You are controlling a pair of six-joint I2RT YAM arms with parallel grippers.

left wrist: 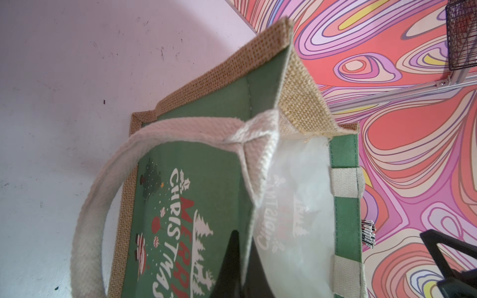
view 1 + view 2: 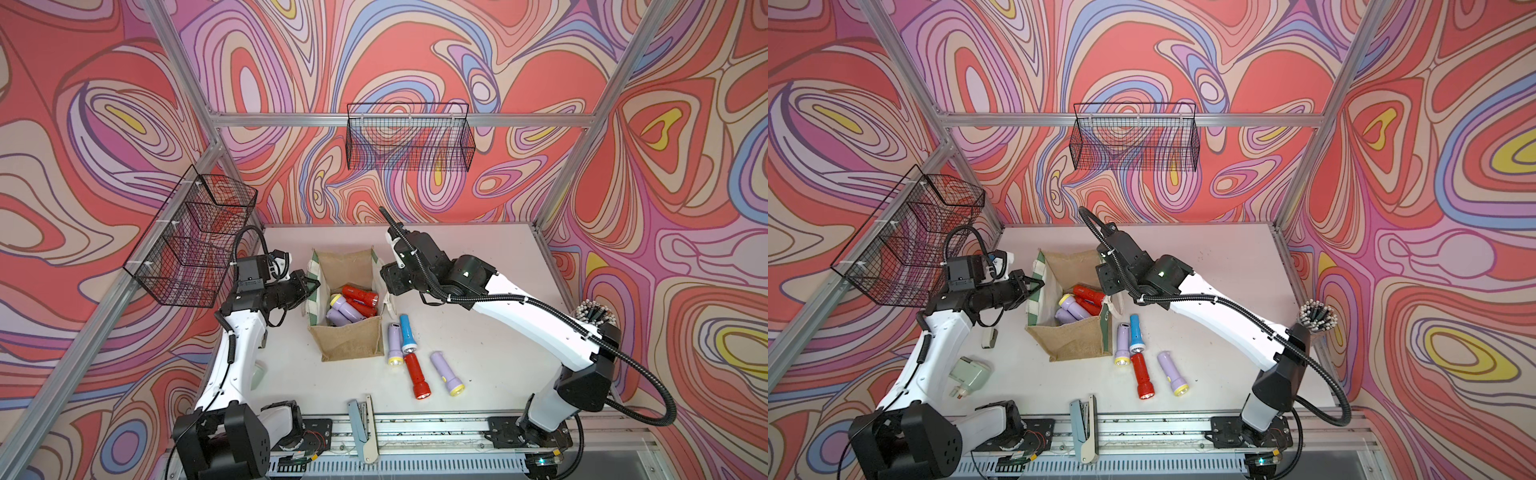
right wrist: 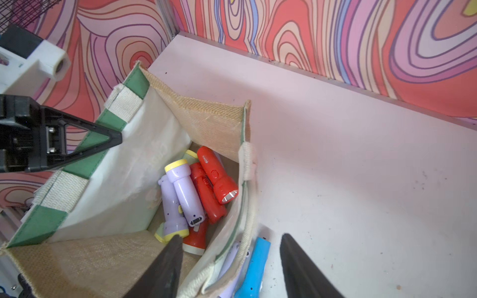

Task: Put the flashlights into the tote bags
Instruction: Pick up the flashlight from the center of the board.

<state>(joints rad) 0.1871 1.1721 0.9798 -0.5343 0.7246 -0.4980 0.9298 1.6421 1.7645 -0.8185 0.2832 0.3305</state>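
Note:
The tote bag (image 2: 347, 338) (image 2: 1071, 336) stands open mid-table, tan jute with green-and-white side panels. Inside it lie red flashlights (image 3: 216, 178) and lilac flashlights (image 3: 184, 191) (image 2: 340, 316). On the table beside its right wall lie a lilac flashlight (image 2: 395, 344), a blue one (image 2: 407, 332) (image 3: 254, 268), a red one (image 2: 417, 376) and another lilac one (image 2: 446, 373). My left gripper (image 1: 244, 238) (image 2: 313, 286) is shut on the bag's left side panel. My right gripper (image 3: 229, 238) is open and empty, up by the bag's right rim.
Black wire baskets hang on the back wall (image 2: 409, 137) and the left wall (image 2: 195, 245). A grey-blue stapler-like tool (image 2: 359, 419) lies at the front edge. A pale green device (image 2: 971, 374) sits beside the left arm. A bundle of thin rods (image 2: 594, 316) stands far right.

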